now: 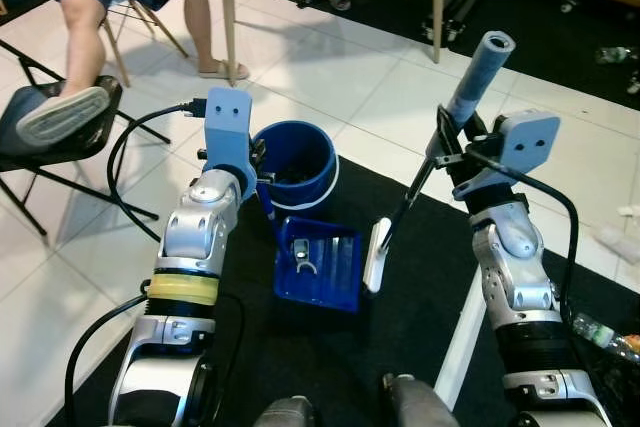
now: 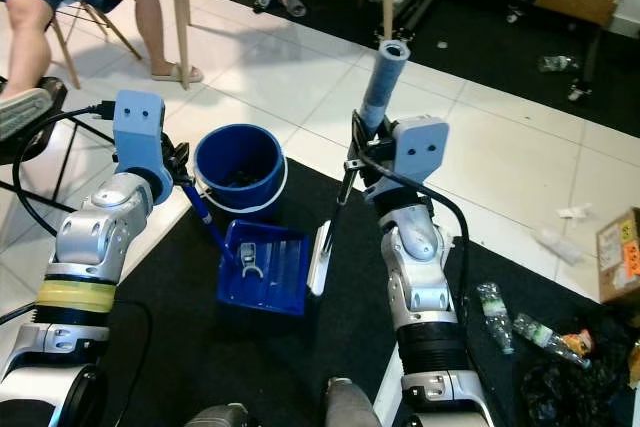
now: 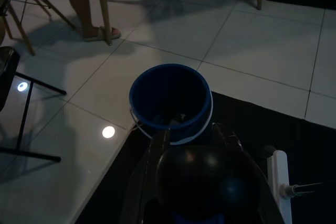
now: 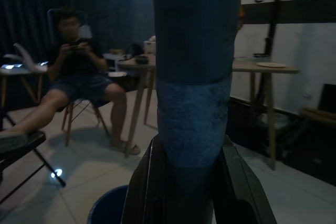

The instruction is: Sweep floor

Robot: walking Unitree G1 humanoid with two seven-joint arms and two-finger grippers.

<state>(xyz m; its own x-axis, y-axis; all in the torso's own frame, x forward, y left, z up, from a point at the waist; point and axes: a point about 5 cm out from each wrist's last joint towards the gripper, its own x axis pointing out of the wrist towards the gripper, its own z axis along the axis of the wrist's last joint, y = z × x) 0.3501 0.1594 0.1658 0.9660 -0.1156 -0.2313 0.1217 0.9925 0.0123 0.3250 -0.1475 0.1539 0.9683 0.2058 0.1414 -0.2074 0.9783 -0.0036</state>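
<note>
Broom handle [image 1: 478, 79] clenched in right pincer [image 1: 452, 145], left pincer [image 2: 187, 182] grasping dustpan [image 1: 320, 265] handle, blue bucket [image 1: 296, 164] just beyond it, person [image 4: 79, 72] seated nearby.

The seated person [image 1: 100, 7] is holding something in both hands. Whatever's inside the blue bucket [image 1: 297, 162] is too dark to make out. The left gripper's fingers [image 3: 152, 171] are half lost in shadow.
</note>
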